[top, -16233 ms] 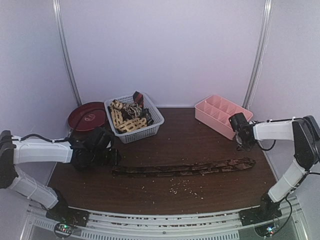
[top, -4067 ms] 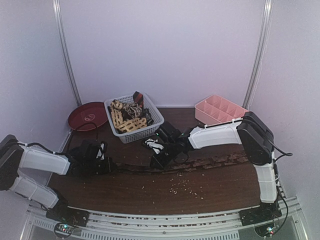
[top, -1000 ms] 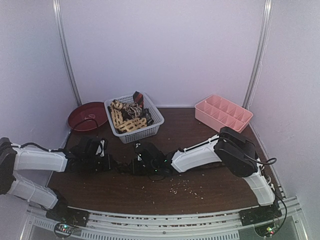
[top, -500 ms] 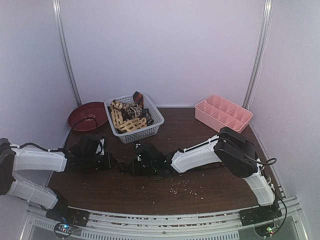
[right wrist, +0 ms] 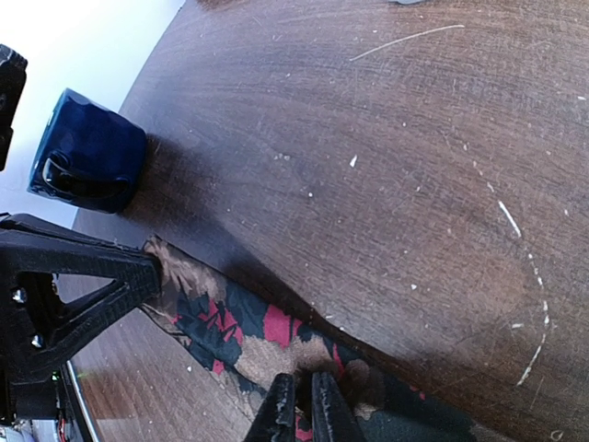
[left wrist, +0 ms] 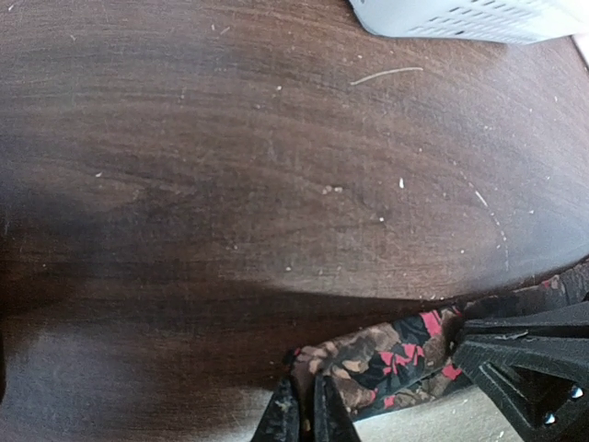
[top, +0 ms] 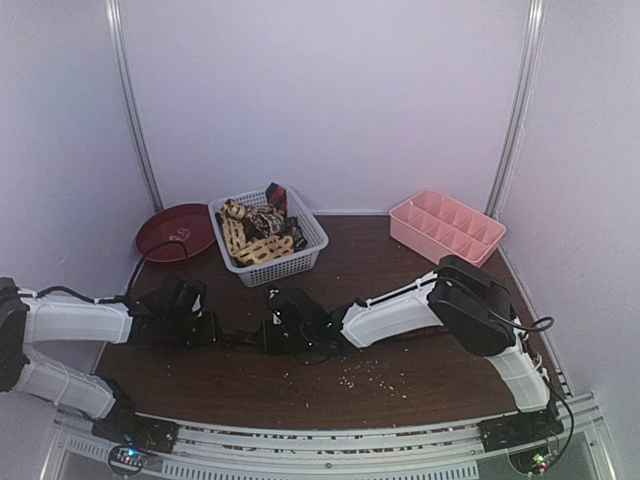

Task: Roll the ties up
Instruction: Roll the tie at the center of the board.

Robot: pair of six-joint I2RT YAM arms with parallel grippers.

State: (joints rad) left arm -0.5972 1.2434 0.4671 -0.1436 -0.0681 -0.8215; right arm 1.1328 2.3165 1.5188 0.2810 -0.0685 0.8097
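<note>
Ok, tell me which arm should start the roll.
Left, probably. The left gripper pinches the tie at its very end, where a roll would begin; the right gripper is shut on it further along.

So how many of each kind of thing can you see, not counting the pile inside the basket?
white basket: 1
pink tray: 1
red plate: 1
blue mug: 1
tie stretched on the table: 1
robot arms: 2
Total: 7
</note>
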